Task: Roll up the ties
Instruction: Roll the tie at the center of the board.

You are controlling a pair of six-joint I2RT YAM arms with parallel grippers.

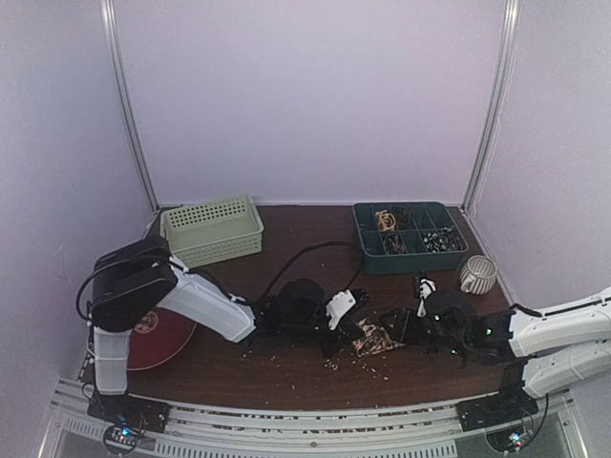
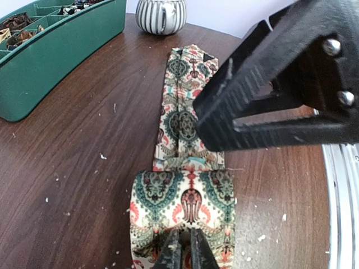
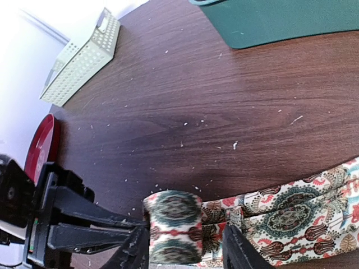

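Observation:
One patterned tie (image 2: 188, 101) lies flat on the brown table, its near end wound into a short roll (image 2: 182, 204). My left gripper (image 2: 183, 252) is shut on the roll's near edge, fingers nearly together. The right gripper (image 2: 280, 84) is at the tie's roll. In the right wrist view the roll (image 3: 174, 221) stands between the open fingers of my right gripper (image 3: 188, 249); the right finger (image 3: 241, 249) is apart from it. The flat tie (image 3: 291, 213) runs off right. In the top view the tie (image 1: 372, 336) lies between both grippers (image 1: 346, 307) (image 1: 401, 324).
A teal compartment tray (image 1: 363, 250) and a striped mug (image 1: 477, 275) stand at the back right. A pale green basket (image 1: 212, 229) is at the back left, a red plate (image 1: 158, 334) near the left arm. Pale crumbs lie scattered about.

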